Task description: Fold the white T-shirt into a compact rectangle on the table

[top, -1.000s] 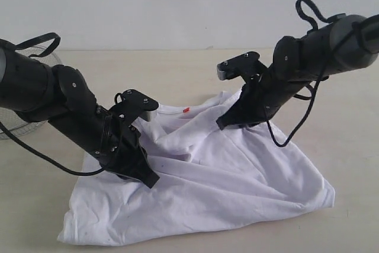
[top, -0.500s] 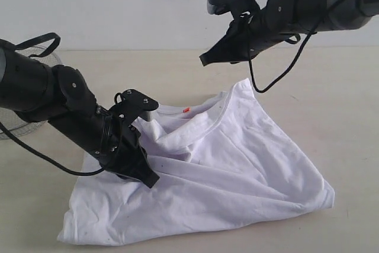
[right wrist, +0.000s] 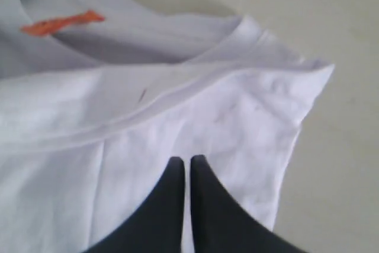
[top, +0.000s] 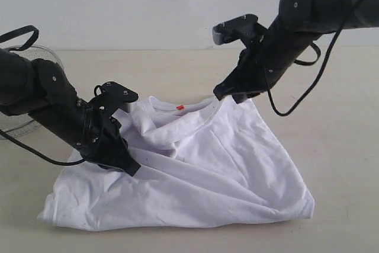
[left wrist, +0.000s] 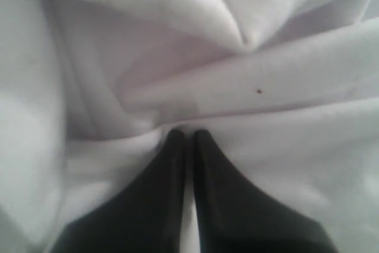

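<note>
white T-shirt [top: 213, 170] perhaps in left gripper [top: 132, 169]

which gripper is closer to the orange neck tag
Right. The right gripper is at the shoulder just past the collar from the orange neck tag; the left gripper is farther, down in the folds.

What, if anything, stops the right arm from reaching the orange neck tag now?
Probably nothing, so likely yes: the tag lies uncovered, and the right arm hovers close by over the shirt shoulder, with nothing between them.
</note>
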Motion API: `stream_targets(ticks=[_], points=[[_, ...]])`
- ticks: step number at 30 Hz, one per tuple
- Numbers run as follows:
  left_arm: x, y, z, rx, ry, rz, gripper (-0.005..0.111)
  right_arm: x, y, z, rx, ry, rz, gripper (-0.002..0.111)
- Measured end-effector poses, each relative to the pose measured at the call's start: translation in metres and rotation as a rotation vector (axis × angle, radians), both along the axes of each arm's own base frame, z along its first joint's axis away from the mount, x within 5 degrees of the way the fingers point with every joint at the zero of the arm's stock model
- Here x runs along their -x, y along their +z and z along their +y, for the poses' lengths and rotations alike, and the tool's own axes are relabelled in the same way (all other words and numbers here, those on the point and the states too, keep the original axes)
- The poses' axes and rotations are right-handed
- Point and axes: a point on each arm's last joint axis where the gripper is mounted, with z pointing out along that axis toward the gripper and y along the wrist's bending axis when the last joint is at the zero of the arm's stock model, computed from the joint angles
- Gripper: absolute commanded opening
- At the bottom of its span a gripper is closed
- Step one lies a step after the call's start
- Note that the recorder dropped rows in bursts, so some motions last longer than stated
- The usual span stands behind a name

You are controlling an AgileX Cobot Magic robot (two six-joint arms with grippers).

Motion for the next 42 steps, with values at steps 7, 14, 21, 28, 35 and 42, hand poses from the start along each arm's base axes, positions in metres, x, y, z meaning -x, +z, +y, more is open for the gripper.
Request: stream_targets(ticks=[7,14,21,28,35,42], points=[[-0.001,0.0,0.001,-0.002,0.002,-0.003,0.004,0.03,-0.039,0.008,-0.001,0.02,0.108,0.0],[-0.001,0.0,0.002,-0.001,0.012,0.001,0.004,0.04,-0.059,0.012,-0.023,-0.038,0.113,0.0],[-0.001,0.0,0.002,-0.005,0.033,0.006,0.004,0.049,-0.073,0.004,-0.049,-0.181,0.091,0.0],[-0.001,0.0,0.007,-0.05,0.079,0.015,0.004,0.054,-0.08,-0.015,-0.068,-0.312,0.061,0.0],[-0.001,0.001,0.015,-0.124,0.147,0.012,0.004,0.055,-0.08,-0.019,-0.072,-0.343,0.056,0.0],[-0.001,0.0,0.02,-0.159,0.209,0.006,0.004,0.052,-0.079,-0.031,-0.07,-0.379,0.055,0.0]])
